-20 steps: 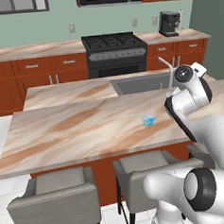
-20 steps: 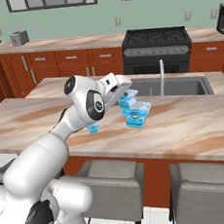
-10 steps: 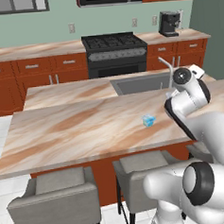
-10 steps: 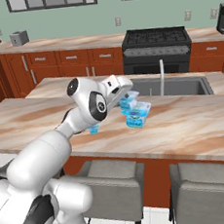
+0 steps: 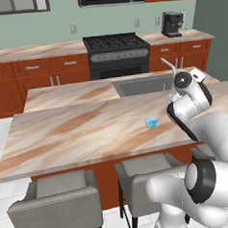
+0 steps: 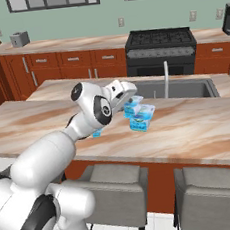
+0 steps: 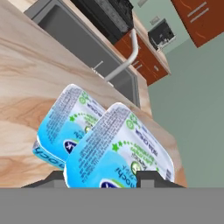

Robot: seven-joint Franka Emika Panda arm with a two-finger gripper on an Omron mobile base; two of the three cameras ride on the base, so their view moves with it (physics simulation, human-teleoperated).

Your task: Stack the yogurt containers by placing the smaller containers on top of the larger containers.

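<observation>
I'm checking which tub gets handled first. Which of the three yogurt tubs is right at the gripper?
The middle-sized tub, sitting between the fingertips of the gripper. The widest tub stands just behind it; the tiny cube-like tub sits alone, farther off.

the white arm rises from the base, bends at a dark-jointed elbow and reaches forward over the surface (image 6: 199, 128), its wrist turned so the hand points forward and slightly down. the claw (image 7: 118, 177) has its two dark fingertips (image 7: 151, 178) set on either side of a middle-sized yogurt tub (image 7: 120, 151), jaws narrowed around it.
</observation>
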